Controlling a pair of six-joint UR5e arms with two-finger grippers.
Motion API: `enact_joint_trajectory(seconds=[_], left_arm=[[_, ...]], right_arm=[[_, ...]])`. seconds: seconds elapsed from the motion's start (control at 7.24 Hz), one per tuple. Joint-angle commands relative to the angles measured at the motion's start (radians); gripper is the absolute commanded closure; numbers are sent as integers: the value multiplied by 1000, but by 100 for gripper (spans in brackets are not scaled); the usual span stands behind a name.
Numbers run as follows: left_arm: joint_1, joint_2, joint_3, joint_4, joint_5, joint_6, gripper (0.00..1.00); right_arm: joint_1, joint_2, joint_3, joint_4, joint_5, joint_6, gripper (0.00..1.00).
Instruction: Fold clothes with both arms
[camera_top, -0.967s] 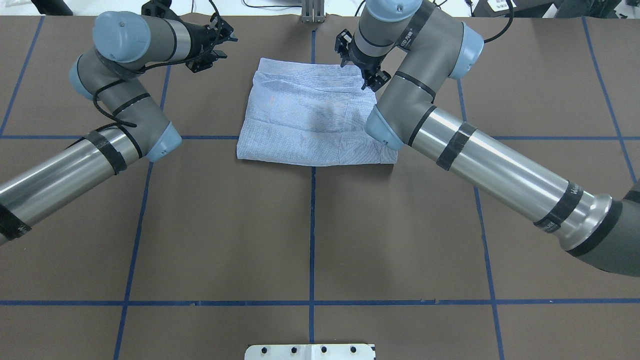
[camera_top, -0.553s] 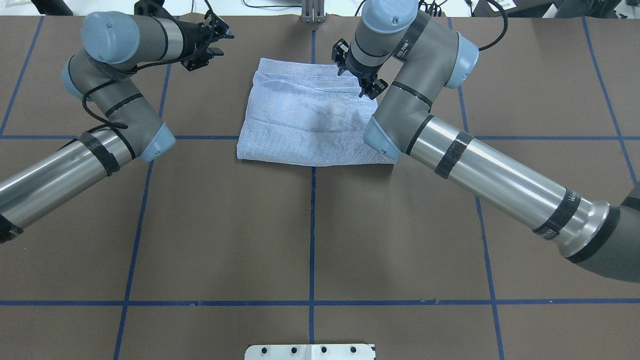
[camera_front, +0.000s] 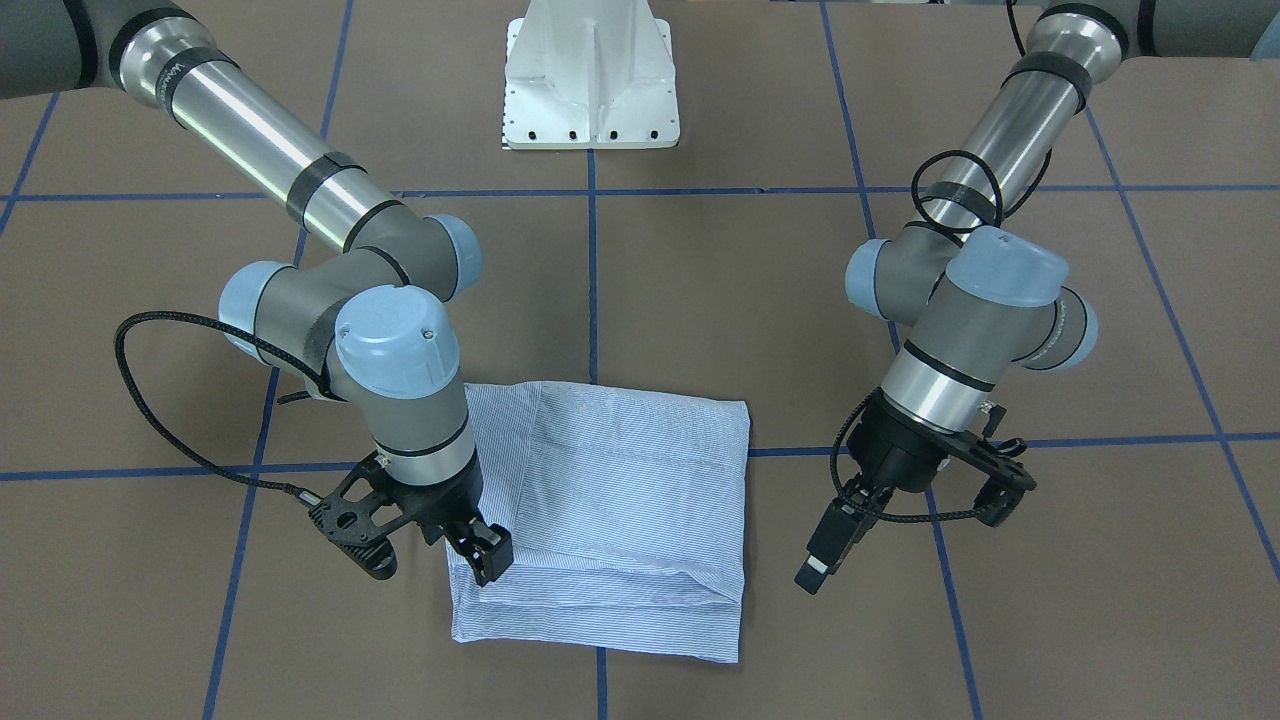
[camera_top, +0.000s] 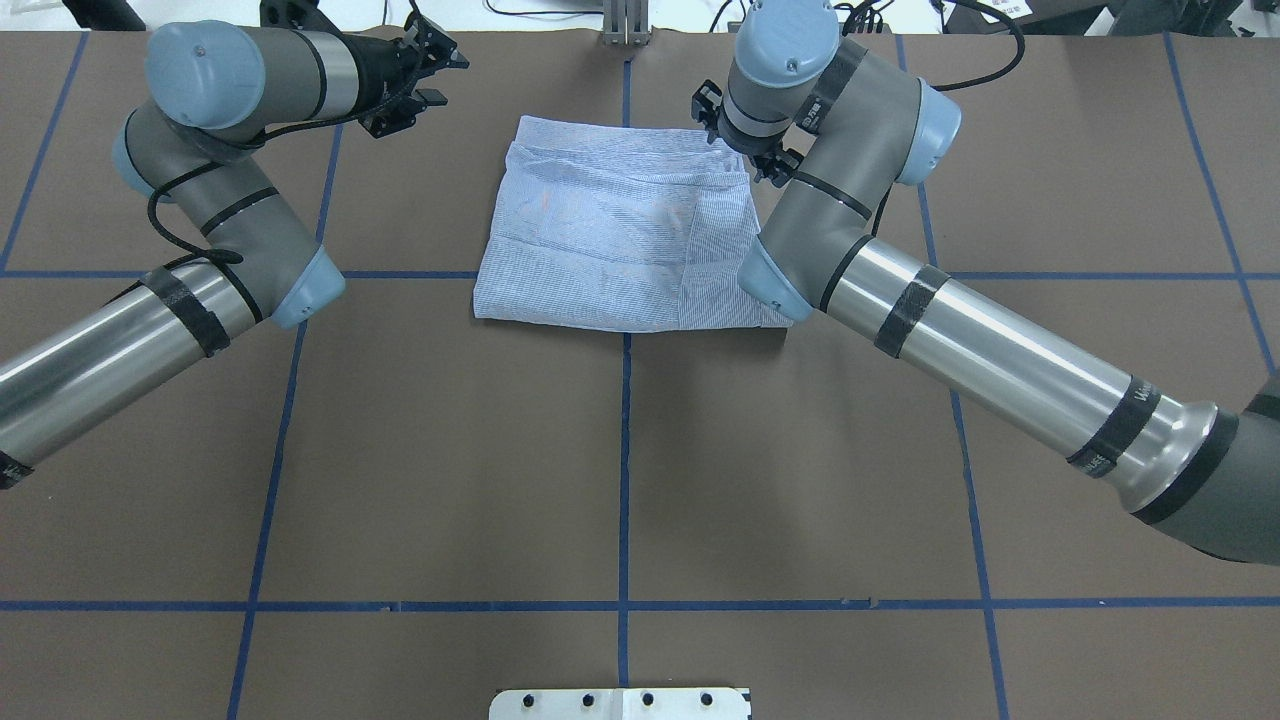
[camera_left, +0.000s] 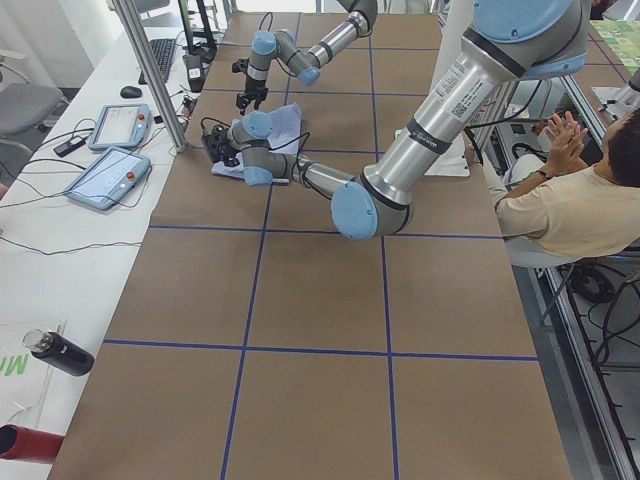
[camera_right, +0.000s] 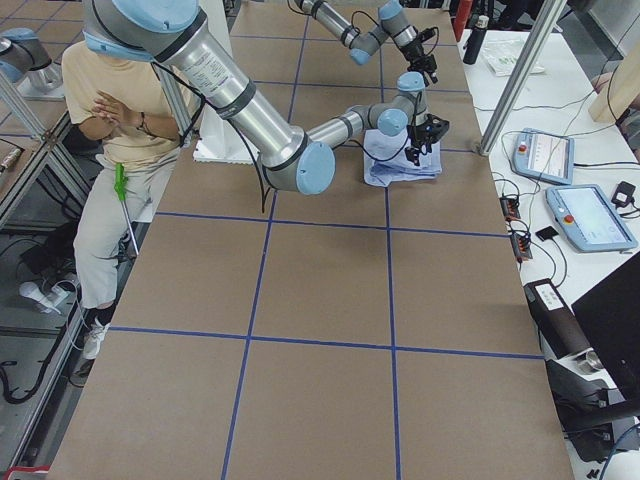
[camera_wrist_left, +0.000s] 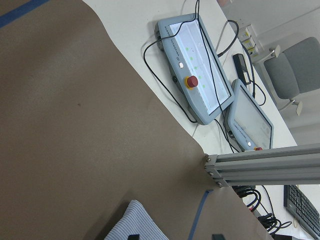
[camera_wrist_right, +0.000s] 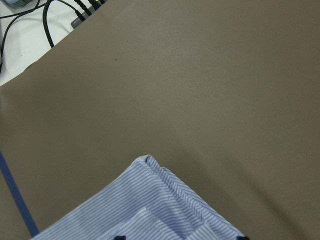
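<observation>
1. brown table cover (camera_top: 620, 480) with a blue tape grid (camera_top: 624, 450) all over it.
2. white pedestal base (camera_front: 592, 75) bolted on at the near edge, centre.
3. past the far edge, on a white desk: two grey teach pendants (camera_wrist_left: 195, 65) side by side, red button on each, cables running over them.
4. aluminium post (camera_wrist_left: 265, 167) at that far edge, keyboard (camera_wrist_left: 302, 205) and grey office chair (camera_wrist_left: 290, 75) beyond.
5. person (camera_left: 570, 200) in a beige top seated on the near side, hands together.
6. black bottle (camera_left: 60, 353) standing on the desk, well to the left.

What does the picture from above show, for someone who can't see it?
A folded blue striped shirt lies on a brown table. The right arm bends over its far right corner; the open left gripper is off to its left.
</observation>
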Motion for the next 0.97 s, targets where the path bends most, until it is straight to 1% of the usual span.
enact_joint_trajectory(seconds=[0.0, 0.14, 0.28, 0.41, 0.55, 0.83], left_arm=[[1, 5, -1, -1, 1, 0, 42], [1, 5, -1, -1, 1, 0, 42], [1, 5, -1, -1, 1, 0, 42], [1, 5, -1, -1, 1, 0, 41], [2, 5, -1, -2, 1, -5, 41], [5, 5, -1, -2, 1, -9, 40]], right_arm=[[19, -4, -85, 175, -12, 139, 20], [12, -22, -100, 229, -12, 154, 21], [5, -37, -100, 257, -12, 154, 22], [-2, -42, -100, 256, -12, 154, 27], [-8, -51, -88, 256, -10, 155, 29], [-10, -54, -45, 252, -7, 163, 30]])
